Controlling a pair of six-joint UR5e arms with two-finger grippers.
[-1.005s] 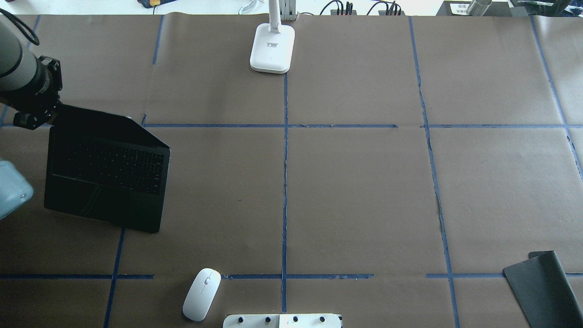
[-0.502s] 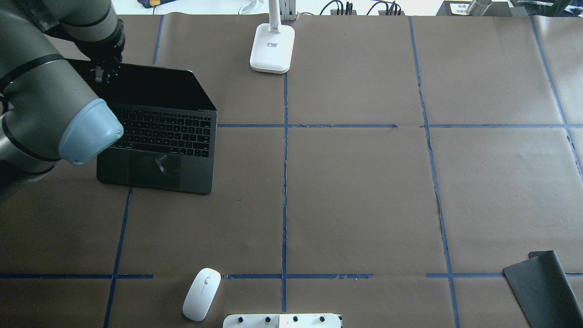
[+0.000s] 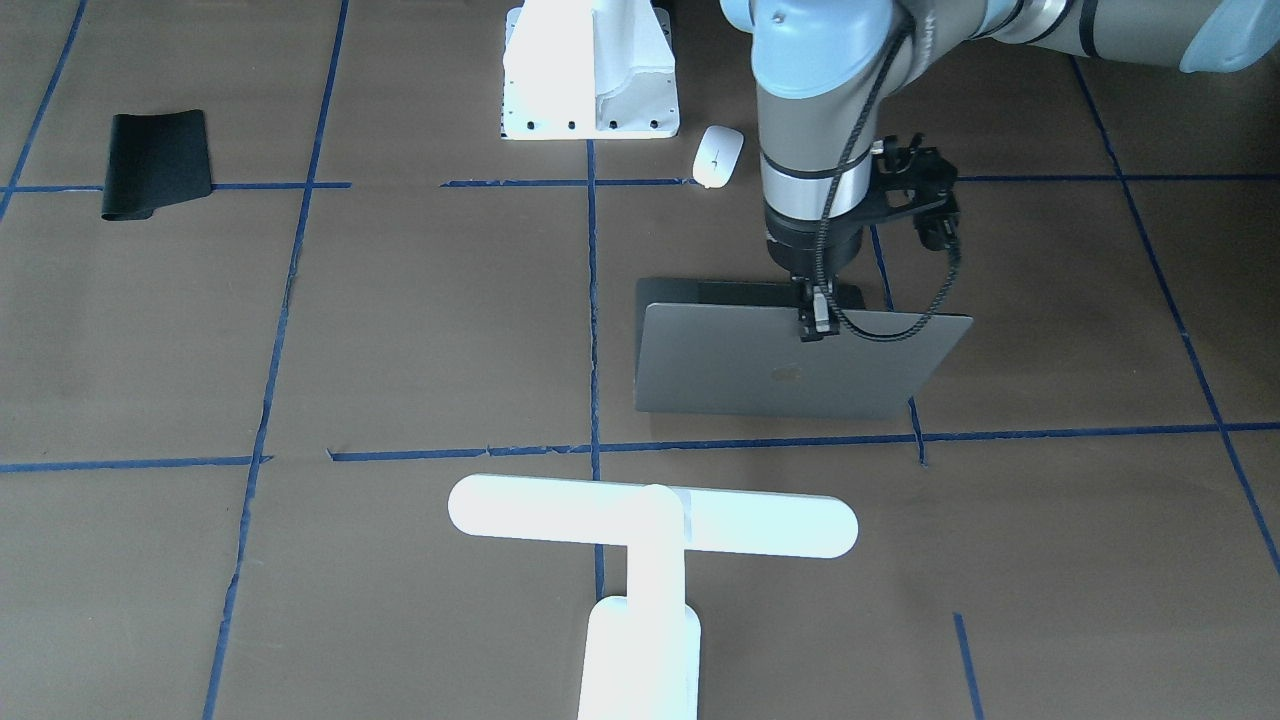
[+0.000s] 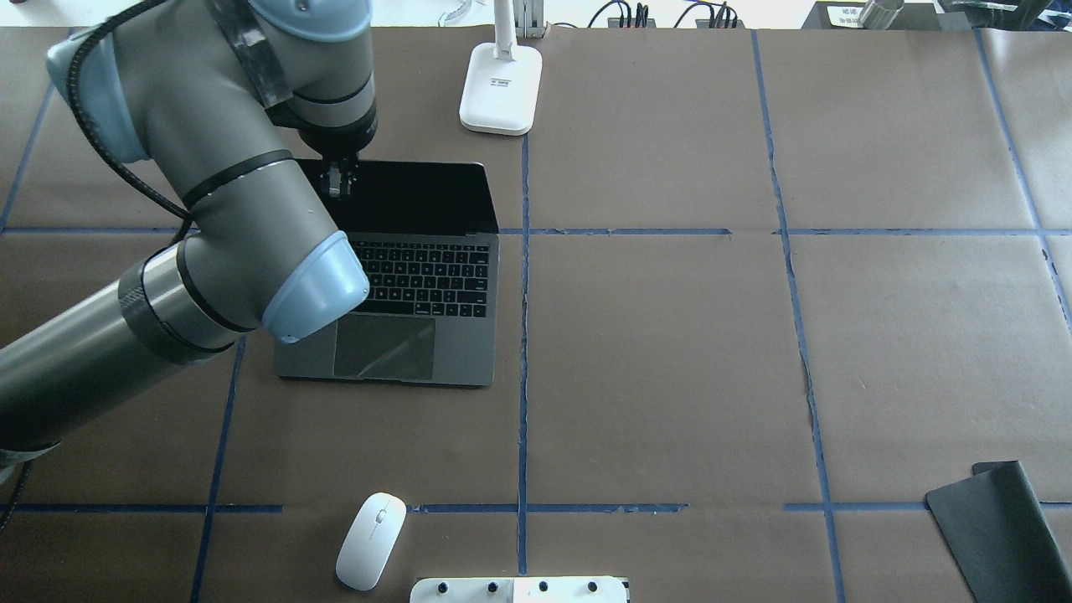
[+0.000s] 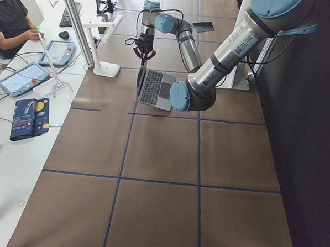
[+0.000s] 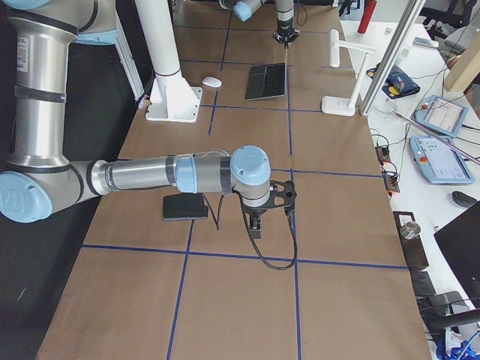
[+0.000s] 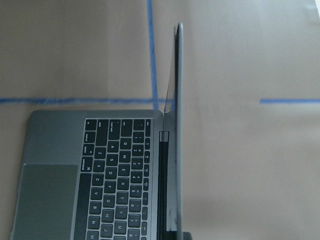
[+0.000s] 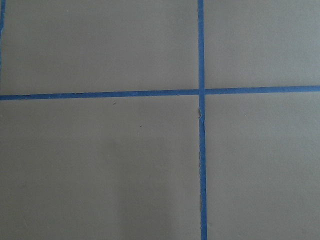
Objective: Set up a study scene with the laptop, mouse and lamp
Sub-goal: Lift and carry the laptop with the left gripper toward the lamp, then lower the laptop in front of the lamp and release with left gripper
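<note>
The grey laptop stands open just left of the table's centre line, keyboard towards the robot. My left gripper is shut on the top edge of its lid, seen from the front over the lid's back. The left wrist view shows the lid edge-on beside the keyboard. The white mouse lies near the front edge. The white lamp stands at the far middle, its base behind the laptop. My right gripper hangs over bare paper; I cannot tell its state.
A black mat lies at the front right, close to the right arm. The white bolted pedestal is at the robot's base. Blue tape lines cross the brown paper table. An operator sits beyond the far edge.
My left arm has moved the open laptop from the table's left edge rightwards to the centre line and turned it square. Mouse, lamp and mat have not moved.
</note>
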